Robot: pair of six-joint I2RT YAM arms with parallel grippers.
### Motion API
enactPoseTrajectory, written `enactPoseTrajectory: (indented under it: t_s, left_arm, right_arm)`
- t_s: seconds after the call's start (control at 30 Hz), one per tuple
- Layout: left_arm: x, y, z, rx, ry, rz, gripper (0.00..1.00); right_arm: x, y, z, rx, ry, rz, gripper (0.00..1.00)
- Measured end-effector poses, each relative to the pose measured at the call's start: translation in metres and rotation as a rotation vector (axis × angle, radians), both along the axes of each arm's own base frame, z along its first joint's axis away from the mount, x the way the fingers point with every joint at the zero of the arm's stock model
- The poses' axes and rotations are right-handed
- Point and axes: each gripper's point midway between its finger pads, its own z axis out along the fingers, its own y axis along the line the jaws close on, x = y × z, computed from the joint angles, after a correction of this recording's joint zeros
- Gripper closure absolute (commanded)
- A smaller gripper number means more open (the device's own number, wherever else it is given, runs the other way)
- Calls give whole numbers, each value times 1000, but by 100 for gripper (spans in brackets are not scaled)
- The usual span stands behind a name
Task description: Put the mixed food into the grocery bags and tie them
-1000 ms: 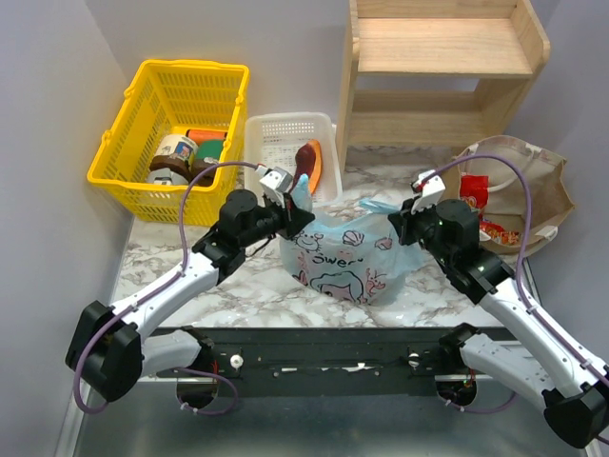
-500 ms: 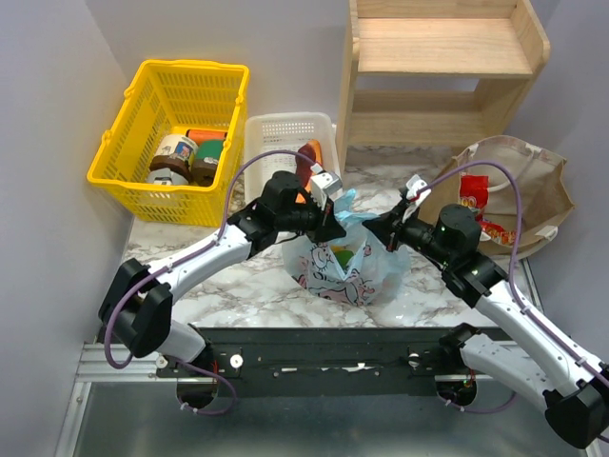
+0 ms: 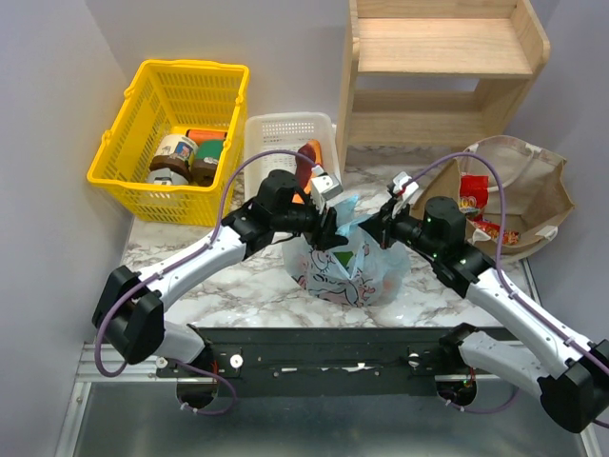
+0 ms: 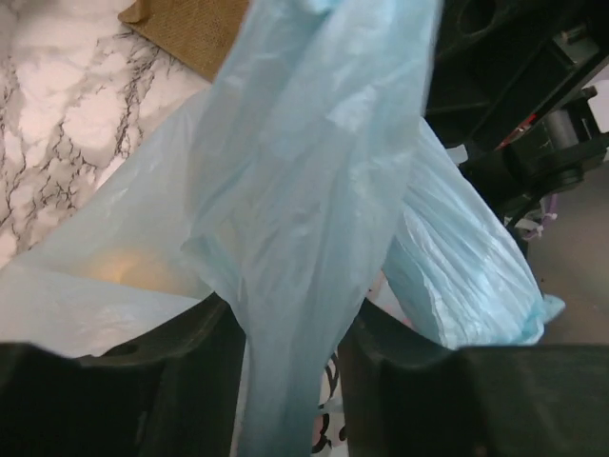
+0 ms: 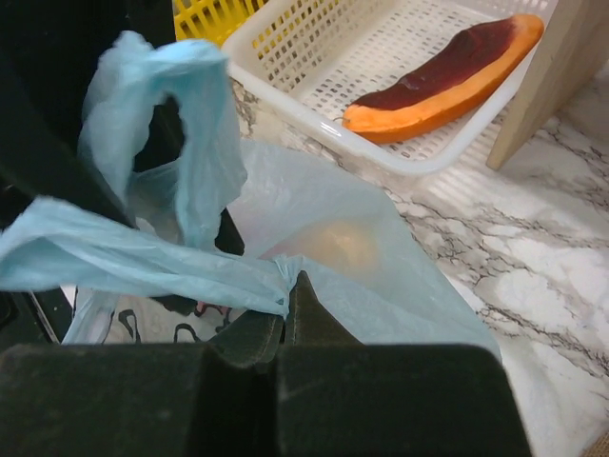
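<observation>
The light-blue printed grocery bag stands bunched on the marble between both arms. Round fruit shows through its skin as a pale orange blur. My left gripper is at the bag's top left. In the left wrist view it is open, and one twisted bag handle hangs loosely between its jaws. My right gripper is at the top right, shut on the other handle. The tan grocery bag lies open at the right, with red snack packets inside.
A yellow mesh basket with jars stands at the back left. Beside it is a white slotted tray holding the purple-and-orange wedge. A wooden shelf rises behind the bags. The two wrists are very close together.
Both grippers have drawn inward over the blue bag, bunching it narrower. The left jaws, shut on the handle before, now stand apart. The right gripper keeps its pinch.
</observation>
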Motion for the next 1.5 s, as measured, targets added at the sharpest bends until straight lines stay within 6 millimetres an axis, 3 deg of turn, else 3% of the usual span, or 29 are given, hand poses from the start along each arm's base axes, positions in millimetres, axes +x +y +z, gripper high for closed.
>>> enactPoseTrajectory:
  t_s: [0.07,0.47,0.83,0.93,1.13,1.17,1.23,1.27,1.33,1.37,1.5]
  left_arm:
    - [-2,2,5,-8,-12,-1,32]
    - [-6,4,19,-30,-47,-10,17]
    - [-3,0,29,-47,-57,-11,16]
    - [-2,-3,32,-52,-59,-14,22]
    - [0,-7,27,-45,-39,-12,67]
    - [1,-8,25,-42,-41,-13,81]
    - [3,-8,22,-37,-36,-10,93]
    - [3,-8,21,-34,-33,-5,100]
    - [5,-8,20,-30,-35,4,100]
    - [6,-8,20,-30,-38,7,100]
    - [9,-7,20,-25,-48,23,100]
  right_arm:
    - [1,0,3,2,-5,-5,99]
    - [5,-1,-4,-18,34,-25,99]
    - [2,1,-7,-26,42,-17,99]
    - [2,2,-7,-28,41,-15,99]
    - [0,3,-8,-39,36,-6,98]
    - [0,2,-8,-42,35,-7,92]
    - [0,2,-9,-48,35,-10,80]
    - [1,1,-10,-56,35,-12,59]
    - [-1,0,-10,-65,47,-13,46]
    - [-1,-1,-9,-75,42,-12,34]
    - [-7,-6,6,-78,36,-9,18]
